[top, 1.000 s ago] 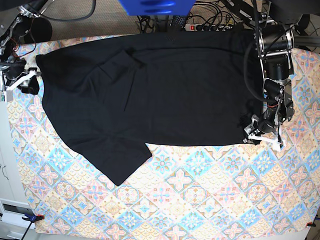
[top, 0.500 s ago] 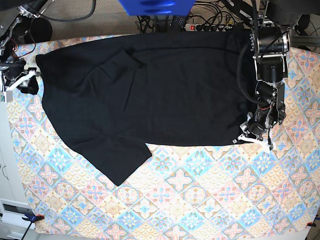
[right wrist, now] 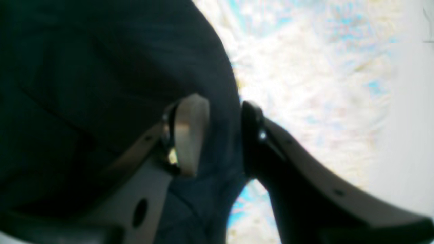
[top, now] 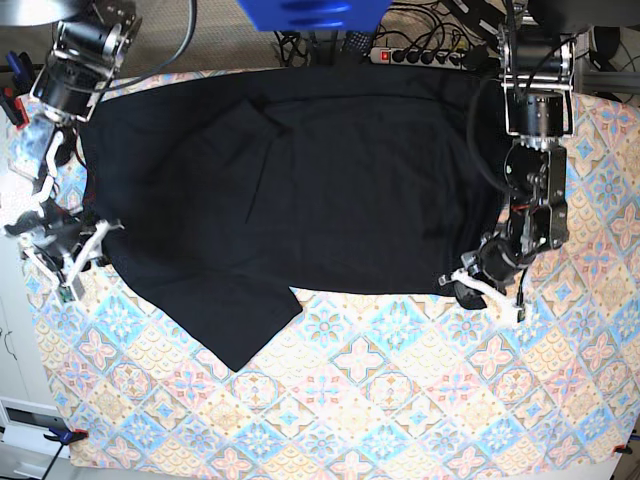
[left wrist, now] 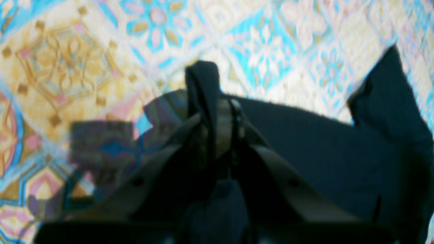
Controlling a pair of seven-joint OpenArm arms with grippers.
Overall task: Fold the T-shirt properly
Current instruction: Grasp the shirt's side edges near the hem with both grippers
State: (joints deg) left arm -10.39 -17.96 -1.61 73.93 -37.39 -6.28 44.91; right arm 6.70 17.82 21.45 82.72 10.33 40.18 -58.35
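Note:
The black T-shirt (top: 300,190) lies spread across the patterned tablecloth (top: 400,400), with one sleeve pointing toward the front. My left gripper (top: 478,287) is at the shirt's front right corner. In the left wrist view the left gripper (left wrist: 217,108) is shut, and a pinched fold of the T-shirt (left wrist: 322,142) sticks up between its fingertips. My right gripper (top: 85,250) is at the shirt's left edge. In the right wrist view the right gripper (right wrist: 220,132) is part open and not holding the T-shirt (right wrist: 84,67), with the shirt's edge between its fingers.
A power strip (top: 415,55) and cables run along the back edge, beside a blue object (top: 310,12). A clamp (top: 65,435) grips the table's front left corner. Bare patterned cloth covers the front half and the far right strip (top: 610,200).
My left gripper has shut on the shirt's front right corner and slid inward to the left. My right arm has swung toward the front along the shirt's left edge.

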